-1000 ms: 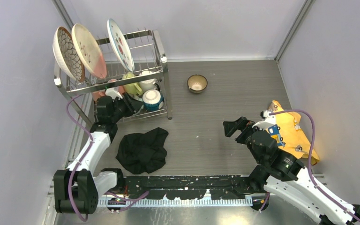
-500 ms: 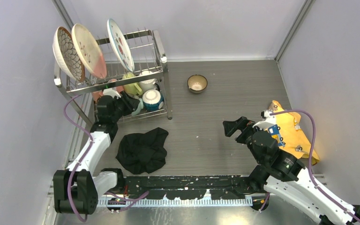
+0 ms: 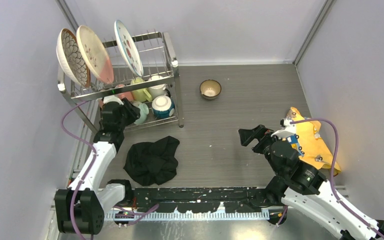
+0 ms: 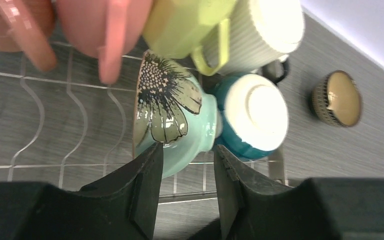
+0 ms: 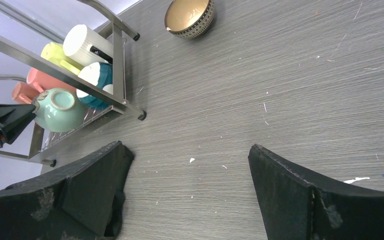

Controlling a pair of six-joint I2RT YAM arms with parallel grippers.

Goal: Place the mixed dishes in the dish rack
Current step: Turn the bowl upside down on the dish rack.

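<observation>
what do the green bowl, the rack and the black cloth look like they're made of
Green bowl: probably glazed ceramic; it is glossy, catches the light and carries a painted flower.
Rack: metal, with silvery, dull-shining square bars and thin wire.
Black cloth: soft fabric, matte and crumpled into folds; the fibre can't be told.

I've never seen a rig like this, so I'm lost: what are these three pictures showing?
Two robot arms work at a table. One picture looks down from above; the other two come from cameras on each wrist. The left gripper holds a mint-green bowl inside the dish rack, beside a blue bowl and mugs, with three plates on top. The right gripper is open and empty. A brown bowl, black cloth and yellow cloth lie on the table.
</observation>
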